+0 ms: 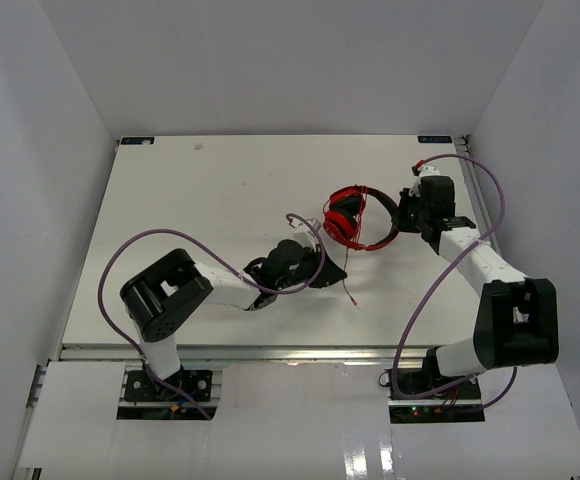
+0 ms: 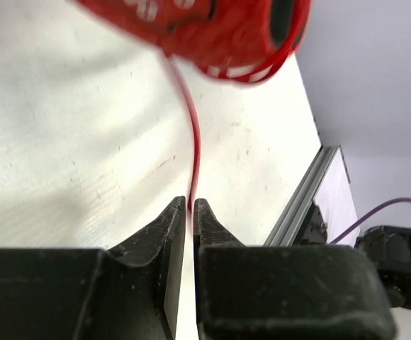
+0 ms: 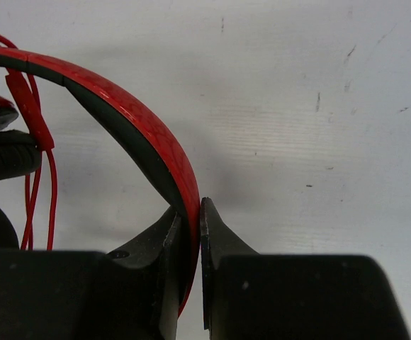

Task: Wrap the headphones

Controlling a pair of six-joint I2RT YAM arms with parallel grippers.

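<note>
The red headphones (image 1: 358, 217) with black padding hang above the table's centre right, the thin red cord wound around them. My right gripper (image 1: 406, 207) is shut on the red headband (image 3: 149, 134), which runs between its jaws. My left gripper (image 1: 330, 268) is shut on the red cord (image 2: 194, 152), which rises from the jaws to the headphones (image 2: 205, 28) close above. A loose end of cord (image 1: 350, 290) trails on the table just right of the left gripper. Cord loops (image 3: 39, 177) hang beside an ear cup in the right wrist view.
The white table (image 1: 200, 210) has white walls on three sides. A metal rail (image 2: 305, 205) edges the table's near side. Purple robot cables (image 1: 130, 260) arc over both arms.
</note>
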